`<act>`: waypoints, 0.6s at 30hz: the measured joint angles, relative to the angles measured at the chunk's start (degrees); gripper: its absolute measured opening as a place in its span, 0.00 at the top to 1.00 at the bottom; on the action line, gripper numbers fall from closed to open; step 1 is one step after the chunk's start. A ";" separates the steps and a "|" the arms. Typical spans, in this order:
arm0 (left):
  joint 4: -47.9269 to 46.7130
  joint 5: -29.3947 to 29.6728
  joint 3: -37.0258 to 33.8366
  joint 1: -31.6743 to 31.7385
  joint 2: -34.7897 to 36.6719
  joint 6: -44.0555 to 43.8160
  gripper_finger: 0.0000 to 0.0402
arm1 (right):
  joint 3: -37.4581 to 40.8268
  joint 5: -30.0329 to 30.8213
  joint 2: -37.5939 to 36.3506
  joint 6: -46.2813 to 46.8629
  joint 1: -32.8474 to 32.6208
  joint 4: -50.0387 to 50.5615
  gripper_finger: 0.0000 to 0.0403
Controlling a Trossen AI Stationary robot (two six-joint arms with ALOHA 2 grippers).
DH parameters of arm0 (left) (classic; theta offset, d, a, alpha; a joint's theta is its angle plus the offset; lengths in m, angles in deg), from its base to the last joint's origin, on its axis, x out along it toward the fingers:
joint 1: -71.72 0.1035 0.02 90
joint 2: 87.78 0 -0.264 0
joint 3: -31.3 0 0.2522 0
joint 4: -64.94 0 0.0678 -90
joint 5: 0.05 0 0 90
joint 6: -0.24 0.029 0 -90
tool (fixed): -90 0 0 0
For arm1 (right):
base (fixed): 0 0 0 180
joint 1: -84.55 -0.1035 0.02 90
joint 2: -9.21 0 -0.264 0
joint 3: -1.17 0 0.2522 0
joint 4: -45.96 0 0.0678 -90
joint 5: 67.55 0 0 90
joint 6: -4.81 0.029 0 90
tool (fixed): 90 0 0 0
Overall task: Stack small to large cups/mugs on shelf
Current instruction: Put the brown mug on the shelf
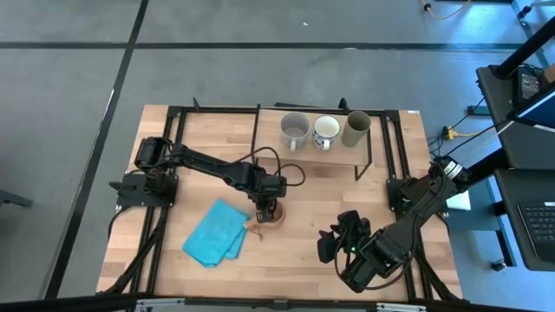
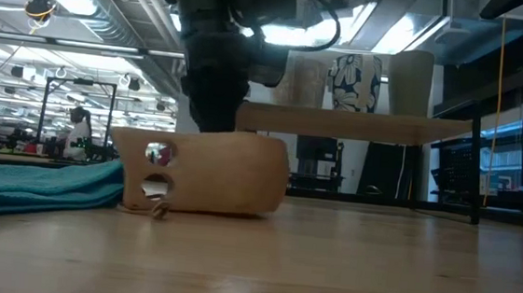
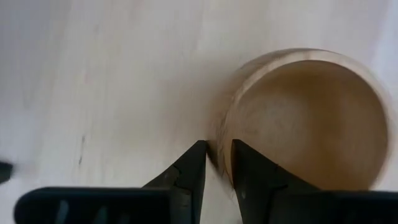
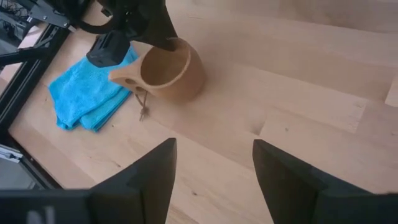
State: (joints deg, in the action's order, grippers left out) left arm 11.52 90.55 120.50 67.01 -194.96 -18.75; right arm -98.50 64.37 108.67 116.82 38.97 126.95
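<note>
The counter (image 1: 295, 251), a light wooden top filling the middle of the high view, is carrying everything, and the shelf (image 1: 364, 147) is standing toward its upper right of centre, its pale board raised on thin black legs. Three vessels are already sitting in a row on that board: the grey mug (image 1: 295, 131) at the left, the white mug (image 1: 326, 132) in the middle and the olive-green tumbler (image 1: 356, 128) at the right; the grey and white mugs are showing open mouths with nothing visible inside, and the tumbler's interior is too dark to judge. They seem to be running in rising size from left to right, which would suit a smaller piece joining at the left end or nesting inside, though which is meant I cannot tell. Below and left of centre the blue cloth (image 1: 215, 232) is lying folded, apart from the task. Just right of it, at the middle of the high view, the wooden cup (image 4: 171, 71) is resting upright on the counter, empty, its stub handle pointing toward the cloth. The left gripper (image 3: 217, 163) is coming down on it from above with one finger inside the rim and one outside, pinching the wall, probably because the rim gives a firmer hold than the round body. The right gripper (image 4: 214, 168) is waiting at the lower right of the high view, its fingers about half open and holding nothing, aimed toward the cup.
</note>
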 joint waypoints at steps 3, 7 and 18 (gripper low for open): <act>-0.39 0.88 -0.35 0.05 -0.02 -1.87 0.83 | 0.00 -0.02 -0.01 0.00 0.00 0.06 0.47; -0.93 1.29 -0.35 -0.22 -0.02 -4.71 0.87 | 0.00 -0.07 -0.02 0.00 0.00 0.52 0.47; -2.10 1.64 -0.35 -1.69 -0.02 -18.28 0.97 | 0.00 -0.07 -0.02 0.00 0.00 2.44 0.47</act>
State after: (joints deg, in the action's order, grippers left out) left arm 9.42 92.19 120.15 65.32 -194.98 -37.03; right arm -98.50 64.30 108.65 116.82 38.97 129.38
